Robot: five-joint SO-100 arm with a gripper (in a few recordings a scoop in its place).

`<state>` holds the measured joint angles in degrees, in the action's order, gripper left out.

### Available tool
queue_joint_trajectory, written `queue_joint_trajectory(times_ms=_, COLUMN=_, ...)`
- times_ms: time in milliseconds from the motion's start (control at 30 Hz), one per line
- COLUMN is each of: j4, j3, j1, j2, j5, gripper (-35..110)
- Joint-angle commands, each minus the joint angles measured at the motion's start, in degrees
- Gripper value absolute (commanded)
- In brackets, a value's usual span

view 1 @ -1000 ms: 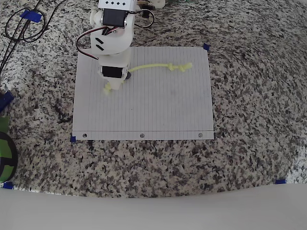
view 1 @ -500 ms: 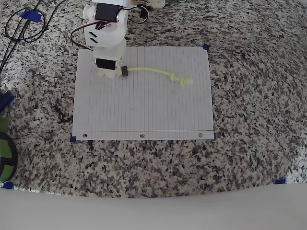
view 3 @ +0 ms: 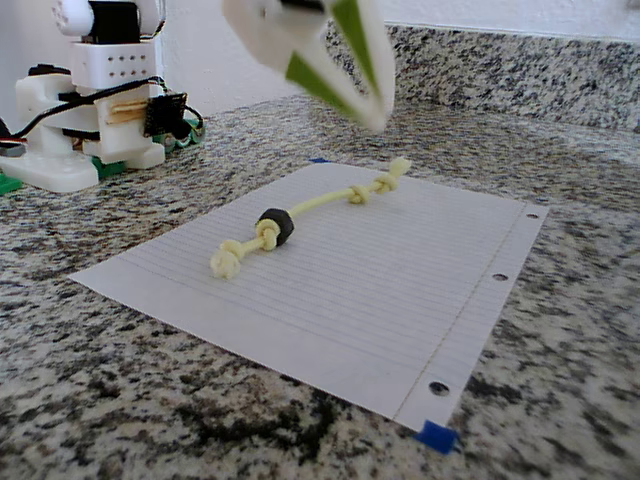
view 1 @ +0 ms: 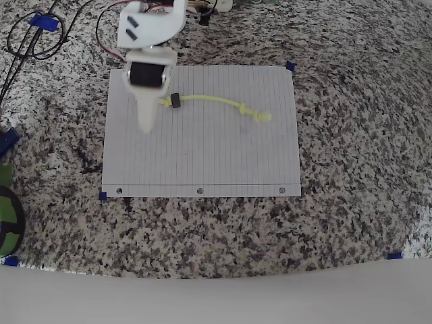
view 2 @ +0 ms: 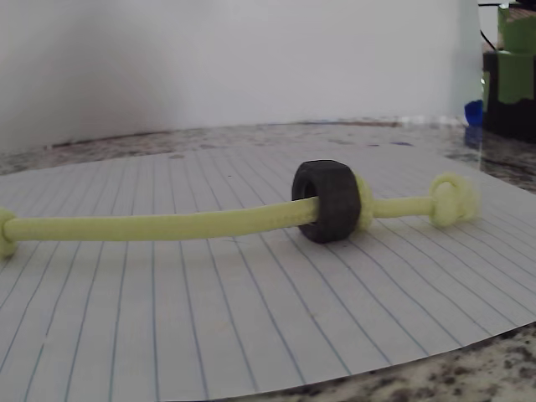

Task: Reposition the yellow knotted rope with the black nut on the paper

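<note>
The yellow knotted rope lies flat across the upper half of the paper, with knots at both ends. The black nut sits threaded on it close to the left knot. In the wrist view the rope runs across the sheet and the nut stands right of centre. My gripper hangs above the paper's left part, just left of the nut, touching nothing. In the fixed view the gripper is raised above the rope and nut, its fingers meeting at the tips with nothing between them.
The paper is held by blue tape bits on a speckled granite counter. Black cables loop at the upper left. A green and black object sits at the left edge. The arm's base stands behind the sheet.
The gripper was down on the rope's left end and pulled it up and left. It has since let go and lifted away. The rope's right knot slid downward.
</note>
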<state>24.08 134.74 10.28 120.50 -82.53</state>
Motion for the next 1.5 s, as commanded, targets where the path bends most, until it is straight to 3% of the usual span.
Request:
queue_joint_trajectory(times_ms=0, j4=-1.49, j3=4.75, j1=-1.23, j2=14.15, j5=0.35, gripper=0)
queue_joint_trajectory(times_ms=100, j4=3.87, j3=10.63, j1=-2.29, j2=26.1, j5=-1.93, gripper=0)
queue_joint_trajectory(times_ms=300, j4=26.02, j3=13.54, j1=-6.77, j2=40.69, j5=-6.86, gripper=0)
queue_joint_trajectory(times_ms=467, j4=34.54, j3=19.07, j1=-10.72, j2=49.48, j5=-8.09, gripper=0)
queue_joint_trajectory(times_ms=967, j4=43.77, j3=35.16, j1=-11.51, j2=66.27, j5=-8.26, gripper=0)
queue_joint_trajectory(times_ms=1467, j4=46.14, j3=44.21, j1=-10.9, j2=74.79, j5=-7.73, gripper=0)
